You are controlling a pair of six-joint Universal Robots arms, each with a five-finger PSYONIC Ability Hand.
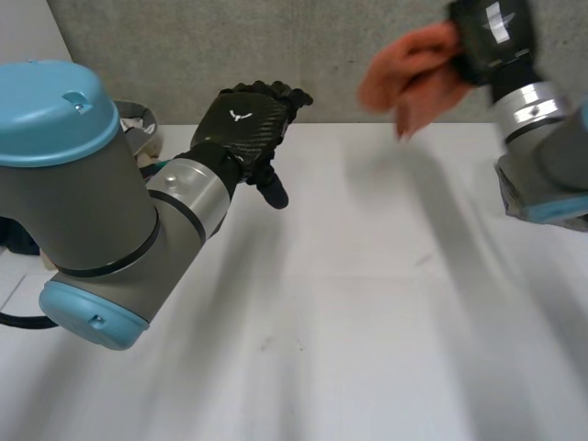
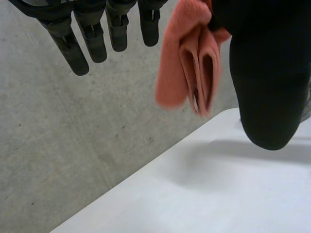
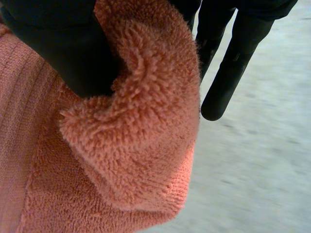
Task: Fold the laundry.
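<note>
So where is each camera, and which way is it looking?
Head view: sits between and behind the arms, looks down at the white table; shows both arms, the left hand and the right hand holding the orange cloth.
Left wrist view: sits on the left wrist, looks past that hand's straight fingers at the grey wall and table.
Right wrist view: sits on the right wrist, looks along the right hand pinching the cloth.
Shared: all three show the cloth, held off the table.

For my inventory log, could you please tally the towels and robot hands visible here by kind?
Towels: 1, an orange towel held aloft by the right hand.
Hands: 2, that one and the open left hand.
Total: 3.
</note>
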